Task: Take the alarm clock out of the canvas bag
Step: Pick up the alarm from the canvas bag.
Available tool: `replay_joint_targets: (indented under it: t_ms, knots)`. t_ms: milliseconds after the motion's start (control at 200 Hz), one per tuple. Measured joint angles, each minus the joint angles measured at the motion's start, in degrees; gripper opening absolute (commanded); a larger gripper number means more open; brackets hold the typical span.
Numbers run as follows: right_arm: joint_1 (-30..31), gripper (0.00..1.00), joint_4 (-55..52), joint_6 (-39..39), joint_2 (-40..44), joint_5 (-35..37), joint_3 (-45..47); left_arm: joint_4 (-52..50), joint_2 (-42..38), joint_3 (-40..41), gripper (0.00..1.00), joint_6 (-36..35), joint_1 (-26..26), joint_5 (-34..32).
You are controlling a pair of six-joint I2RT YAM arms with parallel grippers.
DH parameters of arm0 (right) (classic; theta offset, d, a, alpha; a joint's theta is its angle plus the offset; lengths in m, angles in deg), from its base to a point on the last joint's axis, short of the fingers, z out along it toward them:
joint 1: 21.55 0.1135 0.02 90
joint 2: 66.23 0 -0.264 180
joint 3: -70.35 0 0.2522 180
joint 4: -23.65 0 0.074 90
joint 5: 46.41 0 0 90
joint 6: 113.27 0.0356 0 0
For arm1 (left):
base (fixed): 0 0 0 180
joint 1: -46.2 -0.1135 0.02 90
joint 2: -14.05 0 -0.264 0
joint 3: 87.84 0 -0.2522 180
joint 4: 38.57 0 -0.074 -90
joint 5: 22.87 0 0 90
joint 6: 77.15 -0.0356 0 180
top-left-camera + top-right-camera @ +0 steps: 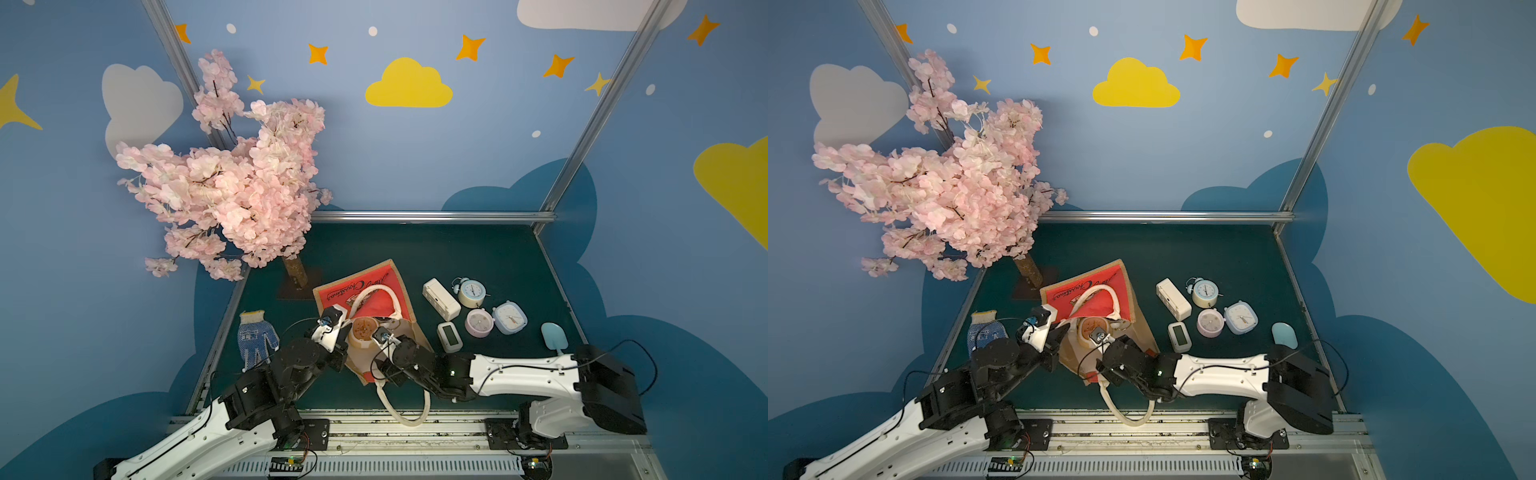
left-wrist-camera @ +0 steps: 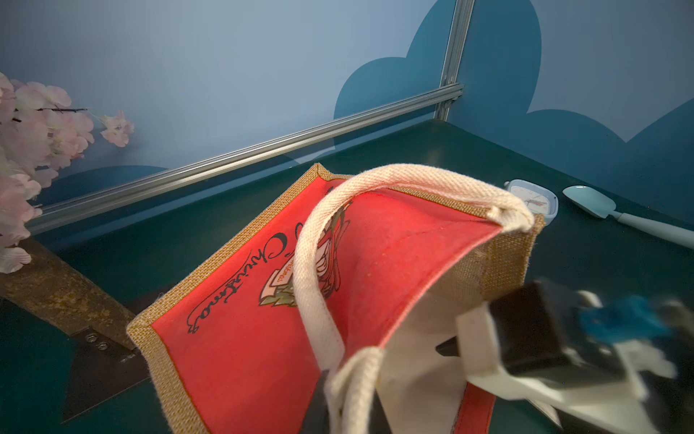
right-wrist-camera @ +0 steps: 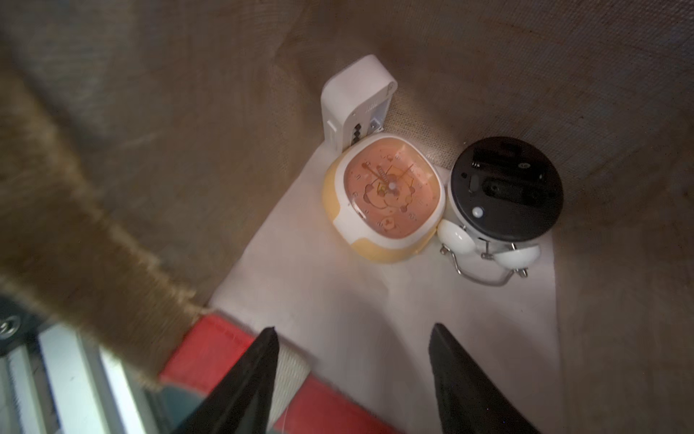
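Observation:
The canvas bag (image 1: 361, 286) (image 1: 1092, 286) lies mid-table, red printed face (image 2: 244, 338) up and mouth toward the front. My left gripper (image 1: 345, 331) (image 1: 1065, 328) (image 2: 347, 398) is shut on its cream handle (image 2: 319, 293) at the rim, holding the mouth open. My right gripper (image 1: 380, 336) (image 1: 1098, 334) (image 3: 353, 330) is open at the mouth, over the cream lining, holding nothing. Deep inside lies a yellow alarm clock (image 3: 386, 199) (image 1: 363, 328) with an orange face. A white boxy clock (image 3: 355, 101) and a black-backed twin-bell clock (image 3: 505, 188) touch it.
Right of the bag stand a white box clock (image 1: 441, 299), a blue twin-bell clock (image 1: 471, 291), a pink round clock (image 1: 478, 322), a blue square clock (image 1: 510, 318) and a small digital clock (image 1: 449, 336). A blue spatula (image 1: 555, 336), a glove (image 1: 255, 338) and a blossom tree (image 1: 232, 187) flank them.

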Motion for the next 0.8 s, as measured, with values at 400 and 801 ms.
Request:
replay_joint_targets:
  t_ms: [400,801]
  knots:
    - [-4.52,0.69,-1.84,-4.57,-12.31,-3.39,-8.37,1.36,3.54,-0.07,0.12,1.64,0.0,0.46]
    - [-9.4,0.6,-11.78,-9.7,-14.8,-4.31,-13.05,2.19,5.77,-0.74,0.13,1.62,-0.17,0.66]
